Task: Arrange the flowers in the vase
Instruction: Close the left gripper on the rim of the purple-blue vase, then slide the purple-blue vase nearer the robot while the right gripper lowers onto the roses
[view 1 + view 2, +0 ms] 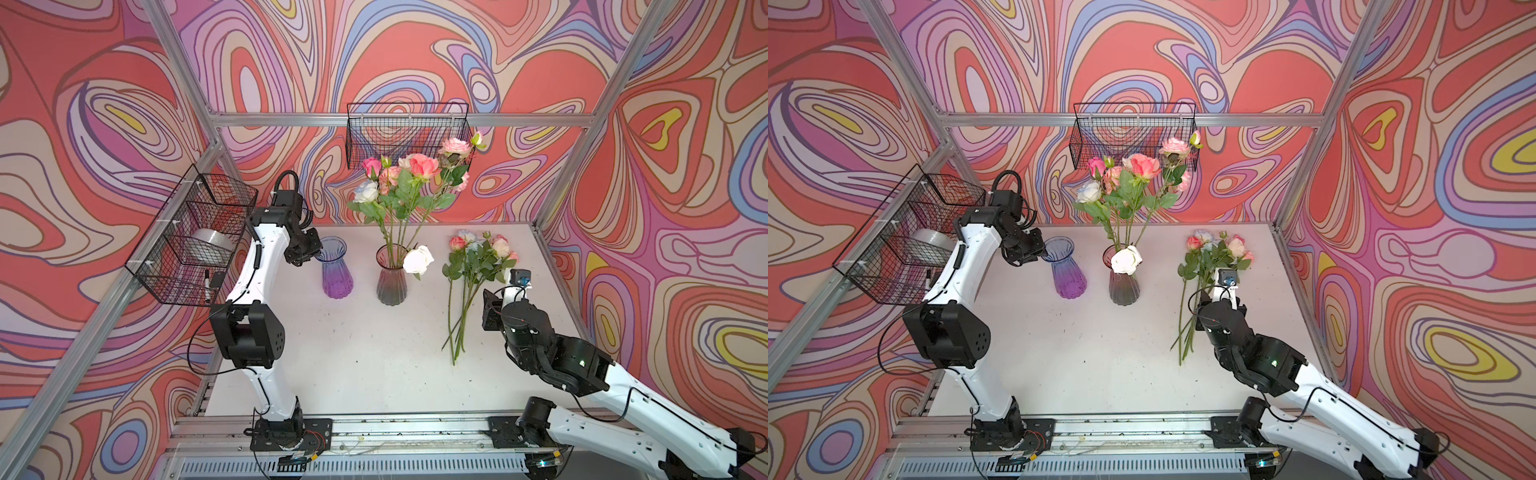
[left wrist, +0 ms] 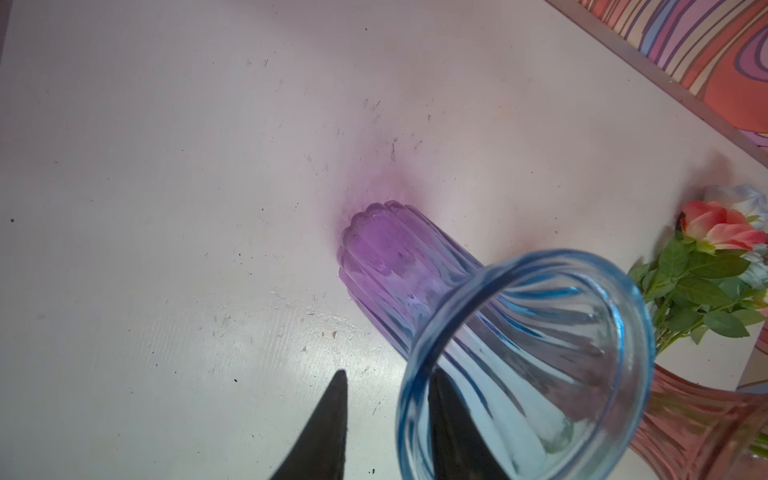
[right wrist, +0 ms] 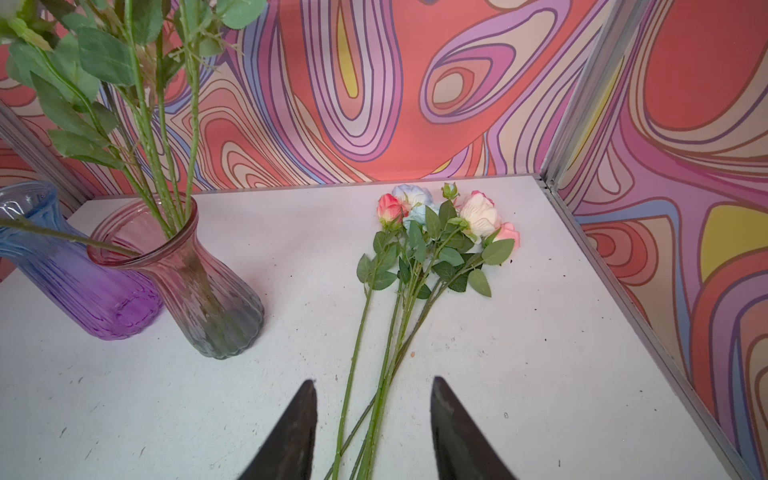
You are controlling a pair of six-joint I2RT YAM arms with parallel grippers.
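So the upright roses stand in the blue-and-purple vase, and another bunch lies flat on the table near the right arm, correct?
Not quite: the upright roses stand in the pink-to-grey vase; the blue-and-purple vase is empty, as both top views show. The other bunch does lie flat on the table near the right arm.

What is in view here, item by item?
table: one, white
pink vase: one, pink to grey, table centre
blue vase: one, blue to purple, empty, left of the pink vase
standing flowers: several, pink, coral, white, pale blue, in pink vase
loose flowers: one bunch, mixed colours, lying at table's right
side basket: one, black wire, left frame
back basket: one, black wire, back frame
left gripper: one, black, astride the blue vase's rim
right gripper: one, black, open above the loose stems
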